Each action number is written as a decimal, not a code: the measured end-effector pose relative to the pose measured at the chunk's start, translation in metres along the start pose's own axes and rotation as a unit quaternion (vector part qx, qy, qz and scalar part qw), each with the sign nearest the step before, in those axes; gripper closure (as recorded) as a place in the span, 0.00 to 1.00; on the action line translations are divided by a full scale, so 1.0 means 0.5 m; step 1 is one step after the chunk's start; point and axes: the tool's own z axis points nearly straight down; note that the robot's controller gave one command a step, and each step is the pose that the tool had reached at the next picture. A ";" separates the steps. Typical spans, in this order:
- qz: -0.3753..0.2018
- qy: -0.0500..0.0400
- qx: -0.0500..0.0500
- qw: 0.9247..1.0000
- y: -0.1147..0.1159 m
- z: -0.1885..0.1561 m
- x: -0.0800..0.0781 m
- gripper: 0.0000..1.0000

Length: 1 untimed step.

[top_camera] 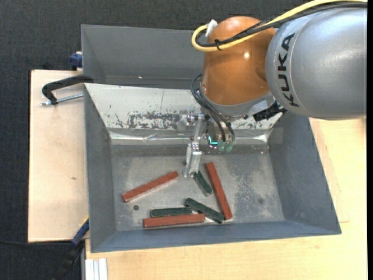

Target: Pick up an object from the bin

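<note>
Grey metal bin (pixel 99 174), the arm (pixel 326 51) reaching in, end effector (pixel 192 167) down at the floor, and I cannot tell whether it is wide or narrow. Long red bar (pixel 218 190) lies just right of it, another red bar (pixel 150 186) just left, and a short dark green bar (pixel 203 182) sits right below its tip.

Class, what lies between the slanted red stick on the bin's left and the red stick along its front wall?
In the camera view, a dark green stick lies there, close alongside the front red stick; the rest is bare.

Rust-red sticks (pixel 150 186) and dark-green sticks (pixel 172 212) lie in a grey bin (pixel 97 169) (dark-speckled wall).
</note>
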 end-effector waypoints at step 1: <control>0.001 -0.004 -0.001 1.000 -0.001 -0.010 -0.003 0.00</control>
